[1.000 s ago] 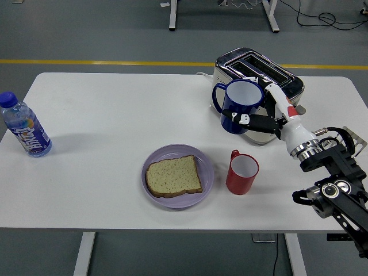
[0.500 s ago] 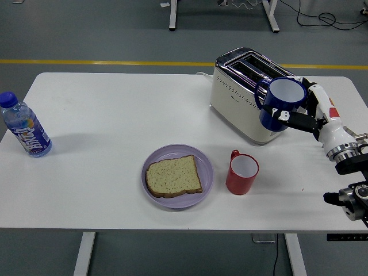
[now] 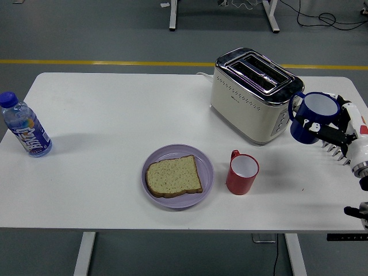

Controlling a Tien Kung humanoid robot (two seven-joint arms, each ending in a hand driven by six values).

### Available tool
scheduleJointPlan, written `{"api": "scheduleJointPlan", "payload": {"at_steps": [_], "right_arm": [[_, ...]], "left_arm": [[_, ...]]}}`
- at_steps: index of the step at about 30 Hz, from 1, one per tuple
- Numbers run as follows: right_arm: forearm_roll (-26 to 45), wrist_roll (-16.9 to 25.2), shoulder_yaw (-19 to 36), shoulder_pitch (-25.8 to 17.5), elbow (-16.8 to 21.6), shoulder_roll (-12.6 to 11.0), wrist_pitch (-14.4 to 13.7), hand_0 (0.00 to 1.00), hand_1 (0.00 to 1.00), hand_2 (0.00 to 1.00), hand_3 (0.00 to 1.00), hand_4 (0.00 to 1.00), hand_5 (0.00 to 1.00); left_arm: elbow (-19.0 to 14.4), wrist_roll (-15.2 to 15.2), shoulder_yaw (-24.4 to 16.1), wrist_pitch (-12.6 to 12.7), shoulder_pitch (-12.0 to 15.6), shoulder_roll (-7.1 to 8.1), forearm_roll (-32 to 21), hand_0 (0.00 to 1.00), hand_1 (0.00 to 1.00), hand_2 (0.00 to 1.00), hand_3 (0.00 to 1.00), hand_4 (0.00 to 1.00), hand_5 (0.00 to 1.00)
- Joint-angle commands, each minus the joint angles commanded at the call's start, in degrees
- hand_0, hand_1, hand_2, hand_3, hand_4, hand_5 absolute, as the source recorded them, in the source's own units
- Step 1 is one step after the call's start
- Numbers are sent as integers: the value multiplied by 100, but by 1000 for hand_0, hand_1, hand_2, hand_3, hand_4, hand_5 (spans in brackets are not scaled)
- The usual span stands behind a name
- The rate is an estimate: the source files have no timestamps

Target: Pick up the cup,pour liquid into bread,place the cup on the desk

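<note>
R hand (image 3: 336, 129) gripping blue cup (image 3: 313, 117), moved right, now past toaster (image 3: 251, 95).

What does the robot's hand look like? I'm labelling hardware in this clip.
Only the right hand shows, at the picture's right edge. It has a white shell with a small red mark, and black fingers with white tips. A ribbed silver ring sits at the wrist, with black parts below it. The left hand is out of view.

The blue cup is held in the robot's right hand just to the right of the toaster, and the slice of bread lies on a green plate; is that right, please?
Not quite: the head view shows the plate under the bread is purple, not green. The rest holds: the right hand grips the blue cup just right of the toaster.
</note>
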Motion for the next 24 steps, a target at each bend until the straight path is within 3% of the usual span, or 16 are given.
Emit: {"api": "scheduleJointPlan", "payload": {"at_steps": [9, 24], "right_arm": [[-102, 67, 155, -257, -171, 127, -62, 337, 289, 440, 479, 788, 46], [-386, 461, 114, -416, -485, 408, -512, 395, 316, 452, 481, 784, 50]], "left_arm": [[-2, 36, -55, -7, 32, -1, 114, 684, 692, 698, 551, 255, 998], [-5, -3, 10, -12, 0, 5, 1, 685, 692, 697, 552, 254, 998]]}}
